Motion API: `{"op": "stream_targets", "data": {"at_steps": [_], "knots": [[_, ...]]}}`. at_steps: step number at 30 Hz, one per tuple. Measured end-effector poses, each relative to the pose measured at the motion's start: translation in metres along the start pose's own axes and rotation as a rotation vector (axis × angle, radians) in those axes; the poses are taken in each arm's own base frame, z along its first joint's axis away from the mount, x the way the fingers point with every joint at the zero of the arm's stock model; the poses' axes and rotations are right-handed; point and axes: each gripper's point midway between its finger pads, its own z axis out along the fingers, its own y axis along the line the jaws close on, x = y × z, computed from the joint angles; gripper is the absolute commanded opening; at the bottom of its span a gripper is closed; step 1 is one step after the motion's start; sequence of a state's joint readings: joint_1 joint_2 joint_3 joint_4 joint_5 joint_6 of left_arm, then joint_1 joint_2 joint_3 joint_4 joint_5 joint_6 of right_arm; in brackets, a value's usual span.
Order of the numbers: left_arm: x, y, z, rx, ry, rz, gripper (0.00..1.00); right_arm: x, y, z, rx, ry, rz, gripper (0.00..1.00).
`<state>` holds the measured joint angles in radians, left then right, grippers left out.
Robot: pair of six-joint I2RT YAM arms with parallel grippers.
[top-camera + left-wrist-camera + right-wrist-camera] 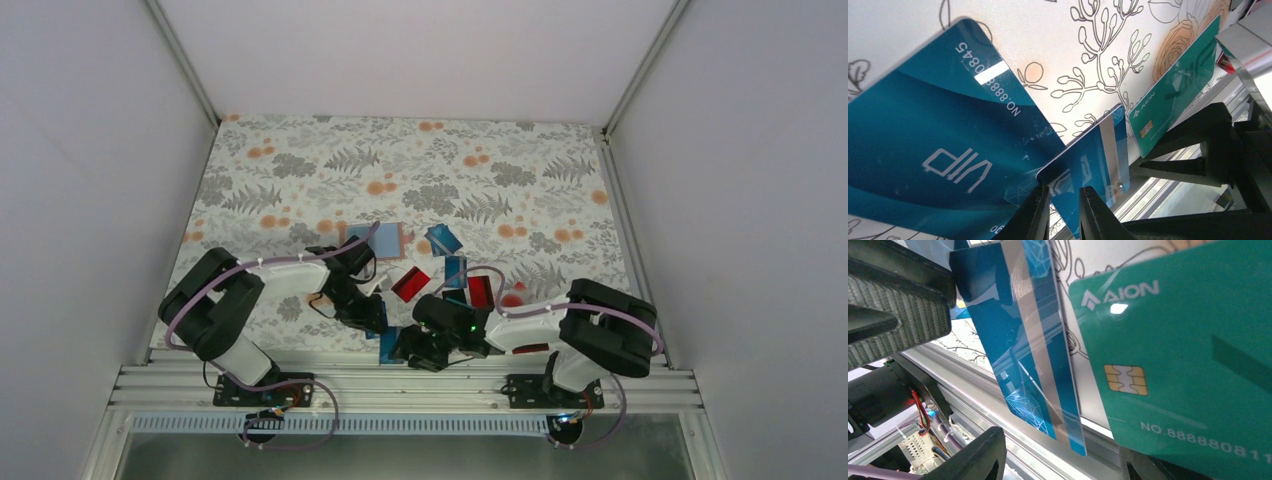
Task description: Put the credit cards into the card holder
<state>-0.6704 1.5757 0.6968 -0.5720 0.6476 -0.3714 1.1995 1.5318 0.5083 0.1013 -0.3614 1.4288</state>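
Note:
My left gripper [372,318] [1062,200] is at the near table edge. Its jaws are almost closed, and its tips rest on a corner of a blue striped card [1095,155] [1033,350] that overhangs the rail. My right gripper [412,350] [1063,450] is open just off the edge, with that card's overhang between its fingers. A green chip card [1188,355] [1175,85] covers its right finger. A big blue VIP card [933,150] lies flat beside them. The card holder [372,241], a flat rectangle with tan edges, lies farther back.
More red cards [410,284] [480,291] and blue cards [443,240] [455,270] lie scattered mid-table on the floral cloth [300,170]. An aluminium rail [330,372] runs along the near edge. White walls [90,150] close in both sides.

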Motion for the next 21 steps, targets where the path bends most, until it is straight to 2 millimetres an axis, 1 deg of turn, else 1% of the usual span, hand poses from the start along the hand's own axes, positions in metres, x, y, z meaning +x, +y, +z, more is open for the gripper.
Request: {"op": "stream_targets", "data": {"at_steps": [7,12,17,19,21], "knots": [[0.001,-0.003,0.004,0.026,0.002,-0.003,0.15,0.002,0.003,0.002,-0.057,0.008,-0.020,0.54],[0.002,-0.004,0.005,0.043,0.003,-0.011,0.14,0.003,0.012,0.008,-0.110,0.031,-0.041,0.50],[0.003,-0.005,0.006,0.056,0.006,-0.015,0.14,0.003,0.017,0.012,-0.158,0.045,-0.054,0.41],[0.003,-0.005,0.007,0.059,0.007,-0.017,0.14,0.003,0.017,0.013,-0.169,0.046,-0.055,0.35],[0.003,-0.005,0.007,0.060,0.007,-0.017,0.13,0.002,0.015,0.013,-0.175,0.044,-0.052,0.28]]}}
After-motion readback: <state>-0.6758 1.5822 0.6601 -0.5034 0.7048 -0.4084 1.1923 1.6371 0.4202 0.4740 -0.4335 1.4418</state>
